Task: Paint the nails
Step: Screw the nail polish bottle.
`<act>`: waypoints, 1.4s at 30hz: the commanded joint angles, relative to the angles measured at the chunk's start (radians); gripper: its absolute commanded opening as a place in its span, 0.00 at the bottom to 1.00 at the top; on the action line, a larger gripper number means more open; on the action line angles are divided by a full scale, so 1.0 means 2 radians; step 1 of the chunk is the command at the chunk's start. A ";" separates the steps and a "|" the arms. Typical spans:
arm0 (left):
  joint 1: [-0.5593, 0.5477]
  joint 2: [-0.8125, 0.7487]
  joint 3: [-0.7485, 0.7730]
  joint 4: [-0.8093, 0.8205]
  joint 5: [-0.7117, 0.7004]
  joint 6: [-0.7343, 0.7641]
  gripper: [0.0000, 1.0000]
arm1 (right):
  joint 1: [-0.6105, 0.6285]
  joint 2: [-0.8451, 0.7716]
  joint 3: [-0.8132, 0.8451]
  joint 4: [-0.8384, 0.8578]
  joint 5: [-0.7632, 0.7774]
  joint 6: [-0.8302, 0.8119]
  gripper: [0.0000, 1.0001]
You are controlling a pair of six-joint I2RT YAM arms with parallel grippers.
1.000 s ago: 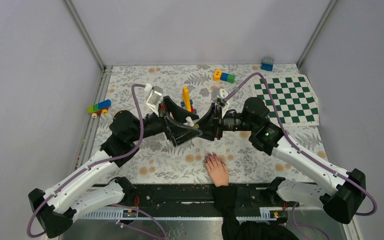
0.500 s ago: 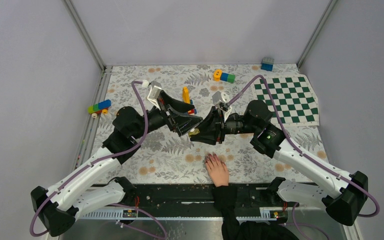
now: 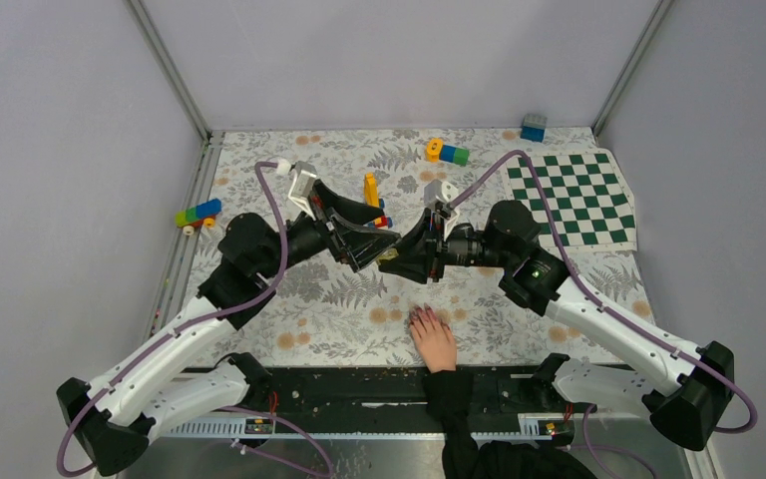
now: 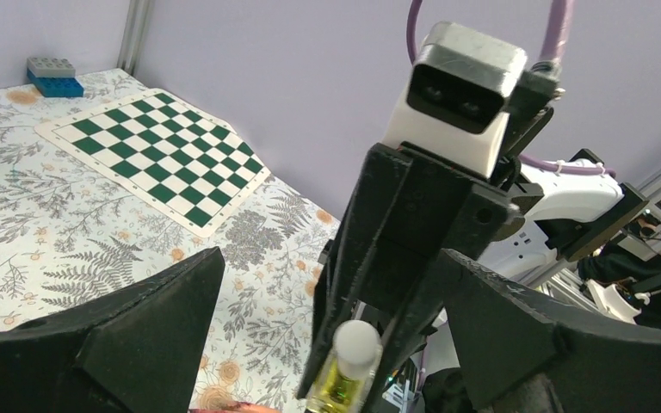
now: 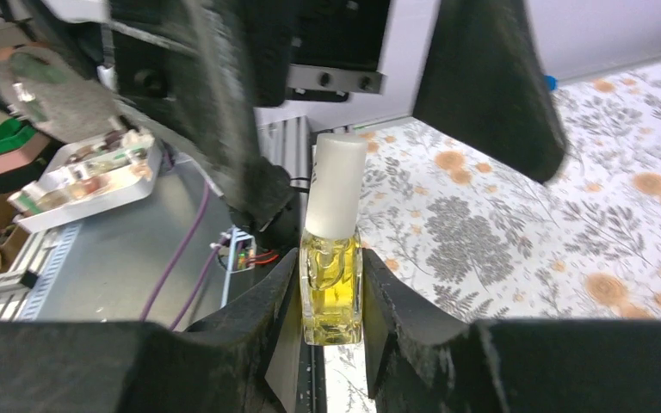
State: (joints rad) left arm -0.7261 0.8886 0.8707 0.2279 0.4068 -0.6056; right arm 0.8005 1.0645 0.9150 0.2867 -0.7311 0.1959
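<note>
Nails (image 3: 421,315) of the pale hand (image 3: 435,341) rest at the bench's (image 3: 329,309) near edge, mid-width; right gripper (image 5: 331,297) is clamped on a yellow bottle (image 5: 332,280); left gripper (image 4: 336,344) gapes wide, flanking its white cap (image 5: 338,185).

left arm (image 3: 175,344), right arm (image 3: 613,334): white shells, black joints | cables (image 3: 271,215): purple | left hand (image 3: 377,247), right hand (image 3: 395,264): black, wedge-shaped fingers | wrist camera (image 4: 460,86): white-grey box | right arm: small green light (image 3: 535,267)
</note>
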 commanded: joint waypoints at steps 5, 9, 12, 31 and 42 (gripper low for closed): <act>0.002 -0.025 0.030 -0.052 -0.067 -0.002 0.96 | 0.005 -0.018 -0.010 -0.008 0.099 -0.033 0.00; 0.002 -0.024 0.032 -0.089 -0.092 -0.011 0.80 | 0.006 -0.021 -0.013 -0.012 0.116 -0.040 0.00; 0.002 -0.024 0.029 -0.095 -0.095 -0.017 0.72 | 0.006 -0.019 -0.014 -0.014 0.121 -0.043 0.00; 0.002 0.004 0.027 -0.069 -0.056 -0.038 0.38 | 0.015 -0.007 -0.002 -0.038 0.142 -0.062 0.00; 0.001 0.012 0.021 -0.063 -0.034 -0.044 0.27 | 0.016 0.000 0.004 -0.042 0.144 -0.064 0.00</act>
State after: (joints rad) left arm -0.7254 0.9146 0.8867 0.0391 0.3035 -0.6853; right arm 0.8185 1.0637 0.8845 0.1837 -0.4599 0.0853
